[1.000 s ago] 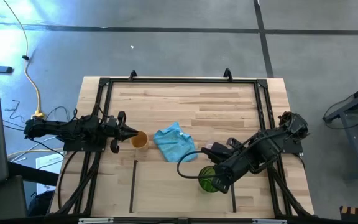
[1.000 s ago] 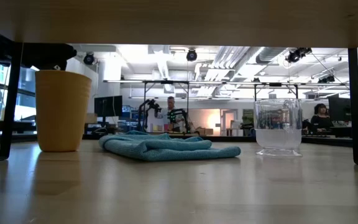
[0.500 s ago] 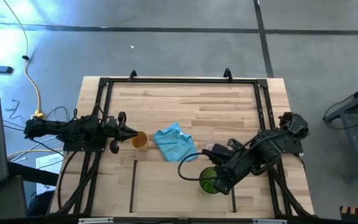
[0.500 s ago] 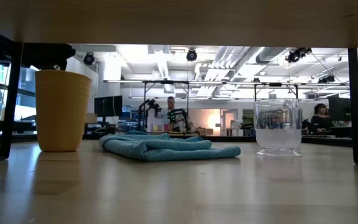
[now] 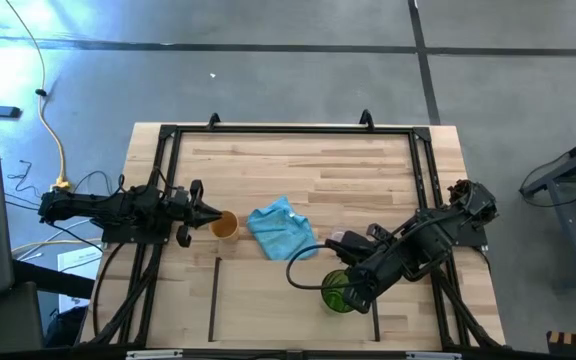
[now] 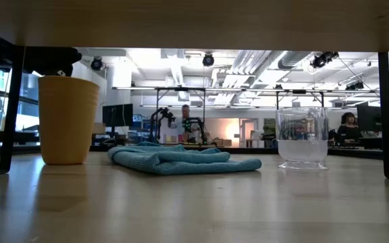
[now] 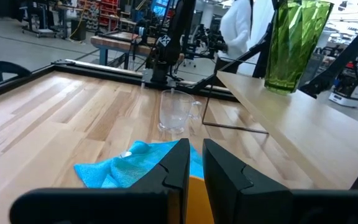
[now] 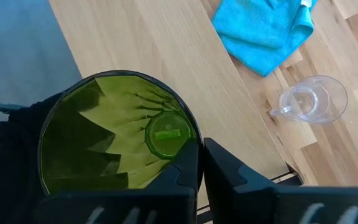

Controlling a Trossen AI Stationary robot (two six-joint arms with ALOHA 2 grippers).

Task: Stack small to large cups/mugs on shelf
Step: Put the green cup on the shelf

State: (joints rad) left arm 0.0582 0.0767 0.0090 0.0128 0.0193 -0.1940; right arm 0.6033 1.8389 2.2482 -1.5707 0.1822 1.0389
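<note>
The right tool [image 5: 353, 287] is clamped on the rim of the large translucent green tumbler [image 5: 337, 290], one finger inside the wall and one outside, and holds it upright at the near right of the light wooden bench [image 5: 358, 170], over the right part of the shelf [image 5: 268, 305], the rectangle of benchtop marked by thin dark lines. In the left wrist view the tumbler appears above the raised board it stands over; whether it touches that board I cannot tell. The left tool [image 5: 211, 213] is at the left, its fingers nearly together just above the rim of the medium orange cup [image 5: 226, 226], not gripping it. The crumpled light-blue cloth [image 5: 281, 229] lies just right of that cup, and the small clear glass [image 6: 302, 138] stands upright farther right.
</note>
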